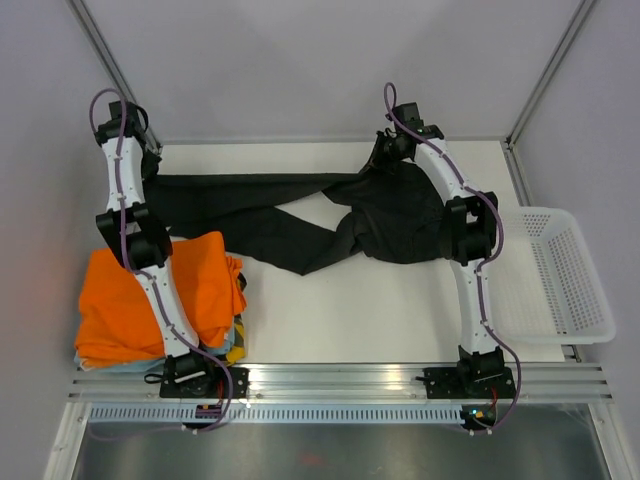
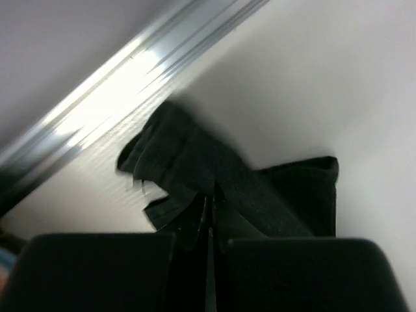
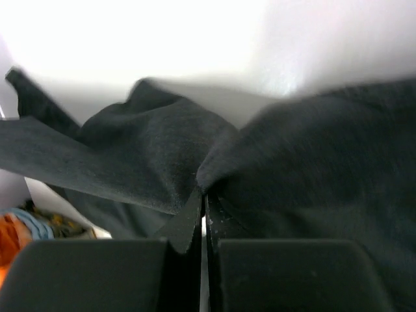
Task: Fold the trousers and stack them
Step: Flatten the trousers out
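Sprawling left of the basket [image 1: 545,290], the trousers [image 1: 300,225] looked soft, light, floppy – best pinched at cuff & waistband. L gripper [image 2: 209,214] was clamped on the leg end farthest from the basket; R gripper [image 3: 203,195] was closed on cloth at the top of a leg, nearer it.

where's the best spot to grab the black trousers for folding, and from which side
Probably at the two ends, from above. The trousers lie stretched left to right, legs apart in the middle. The left gripper is shut on a leg end at the left, and the right gripper on the upper leg near the middle. Holding both ends should let the length be doubled over.
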Controlling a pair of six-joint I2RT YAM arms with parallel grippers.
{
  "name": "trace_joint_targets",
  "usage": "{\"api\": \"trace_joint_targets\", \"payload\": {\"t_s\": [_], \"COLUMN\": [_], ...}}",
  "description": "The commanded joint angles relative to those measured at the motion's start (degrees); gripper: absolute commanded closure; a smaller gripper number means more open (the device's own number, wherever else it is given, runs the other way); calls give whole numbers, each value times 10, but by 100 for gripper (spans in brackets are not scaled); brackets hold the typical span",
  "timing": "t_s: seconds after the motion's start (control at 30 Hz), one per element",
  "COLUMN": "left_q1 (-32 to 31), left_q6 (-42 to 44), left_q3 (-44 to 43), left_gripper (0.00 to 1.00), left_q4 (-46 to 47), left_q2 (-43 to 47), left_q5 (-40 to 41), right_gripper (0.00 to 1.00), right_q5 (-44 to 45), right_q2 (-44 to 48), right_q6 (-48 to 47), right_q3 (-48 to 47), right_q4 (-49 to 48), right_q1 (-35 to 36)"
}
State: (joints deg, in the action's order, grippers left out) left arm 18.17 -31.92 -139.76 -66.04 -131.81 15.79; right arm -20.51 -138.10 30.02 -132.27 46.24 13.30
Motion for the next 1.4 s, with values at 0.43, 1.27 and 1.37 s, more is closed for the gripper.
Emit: {"api": "trace_joint_targets", "payload": {"t_s": [0.43,1.27,1.37], "left_q1": [2,-53,-53], "left_q6": [-275,-335,-329], "left_q3": [87,73,91], "left_gripper": [98,98,98], "left_q4": [432,620,618], "left_q2": [-41,-114,-100], "left_q5": [-58,-26,-30], "right_gripper": [17,21,21], "right_q5": [-37,405,396], "right_q2": [-33,36,21], "right_q6": [34,30,15], "right_q3": [3,140,145], "right_q4": [-206,40,25], "right_q1": [-56,-110,-109]}}
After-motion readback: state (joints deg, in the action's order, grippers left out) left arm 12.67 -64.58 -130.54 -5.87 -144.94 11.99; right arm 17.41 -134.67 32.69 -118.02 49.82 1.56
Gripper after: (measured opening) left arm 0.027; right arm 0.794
